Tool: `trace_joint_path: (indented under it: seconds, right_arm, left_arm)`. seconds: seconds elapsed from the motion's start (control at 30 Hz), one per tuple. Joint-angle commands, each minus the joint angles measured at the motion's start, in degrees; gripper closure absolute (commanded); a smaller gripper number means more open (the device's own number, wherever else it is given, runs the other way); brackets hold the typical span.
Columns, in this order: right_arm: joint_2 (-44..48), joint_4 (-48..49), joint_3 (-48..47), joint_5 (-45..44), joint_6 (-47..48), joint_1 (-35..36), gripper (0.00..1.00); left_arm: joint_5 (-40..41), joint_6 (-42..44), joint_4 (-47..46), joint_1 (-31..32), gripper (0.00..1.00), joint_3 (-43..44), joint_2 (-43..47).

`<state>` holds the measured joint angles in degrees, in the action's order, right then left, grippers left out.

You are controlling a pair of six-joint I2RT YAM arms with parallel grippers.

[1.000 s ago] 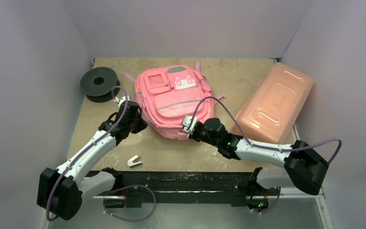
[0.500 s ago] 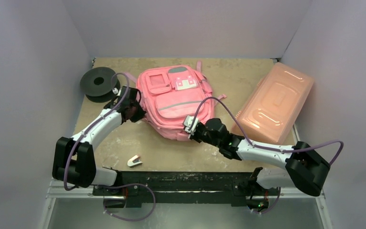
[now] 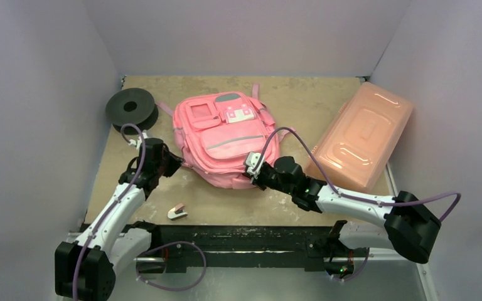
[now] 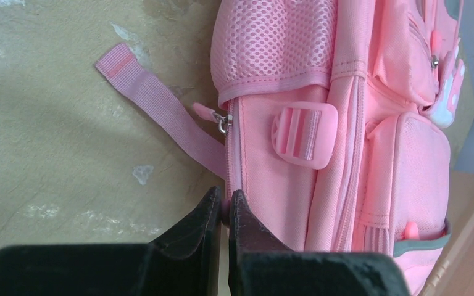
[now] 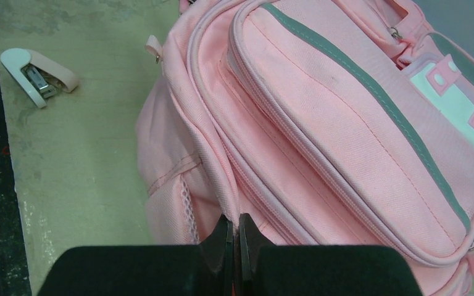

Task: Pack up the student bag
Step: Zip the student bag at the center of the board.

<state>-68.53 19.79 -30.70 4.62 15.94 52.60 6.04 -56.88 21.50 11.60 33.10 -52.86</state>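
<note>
A small white-and-pink stapler (image 3: 177, 212) lies alone on the counter (image 3: 226, 210) close to its front edge, with bare surface all around it.

Just beyond, the left claw (image 4: 225, 208) is clenched on a pink sliver at the side seam of the student bag (image 3: 226, 141), right below a zip pull (image 4: 213, 114). The right claw (image 5: 234, 227) is clenched too, with its tips pressed into the bag's lower side beside a mesh pocket. Whether fabric is caught between them I cannot tell.

The bag lies face up in the middle of the counter, slightly tilted. Its front pockets are zipped, so nothing inside shows.

The left wrist view shows a loose strap (image 4: 160, 105) lying flat on the counter, and a pink buckle (image 4: 302, 135) on the bag's side. The right wrist view shows the grey stripe and the white clasp patch up close.

Farther back, a black spool (image 3: 130, 108) sits at the left rear, near the bag's corner but apart from it. A salmon-pink plastic box (image 3: 363, 135) with its lid on lies at an angle along the right edge, against the wall. A strip of bare counter runs between box and bag, and more lies behind the bag up to the back wall.
</note>
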Motion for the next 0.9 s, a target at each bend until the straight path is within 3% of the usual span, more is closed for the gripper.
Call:
trace_joint_path:
  seconds: [0.0,0.07,0.17,0.33,0.43,0.63,0.77,0.87]
  right_arm:
    - [4.9,-0.9,0.9,-8.8,-3.8,-2.1,1.0]
    - [5.7,-0.8,1.4,-8.6,-5.4,-2.3,1.0]
    - [5.7,-1.1,1.6,-8.8,-6.8,-2.6,1.0]
    - [6.3,-0.3,2.3,-8.0,-7.8,-3.5,1.0]
    - [6.8,-0.1,2.2,-5.7,-8.2,-3.7,1.0]
    - [7.8,-0.6,2.6,-4.7,-9.3,-3.7,1.0]
    - [8.3,-0.8,2.7,-5.5,-9.6,-3.7,1.0]
    - [7.3,-0.6,1.9,-4.7,-9.3,-3.7,1.0]
  left_arm:
    - [16.3,-0.6,-7.8,-8.3,1.0,-3.7,-2.5]
    - [10.6,-1.8,-18.5,-11.2,1.0,-8.2,-2.4]
    - [9.0,-3.0,-29.6,-14.2,1.0,-12.7,0.1]
    - [11.7,-2.0,-31.2,-16.9,1.0,-15.7,8.1]
    - [8.8,-1.5,-33.3,-18.9,1.0,-13.8,4.1]
    - [4.7,-1.1,-46.0,-21.4,1.0,-10.3,-9.7]
    - [7.8,2.1,-47.4,-22.1,1.0,-8.3,-12.2]
    - [4.9,2.2,-47.7,-22.9,1.0,-6.8,-14.6]
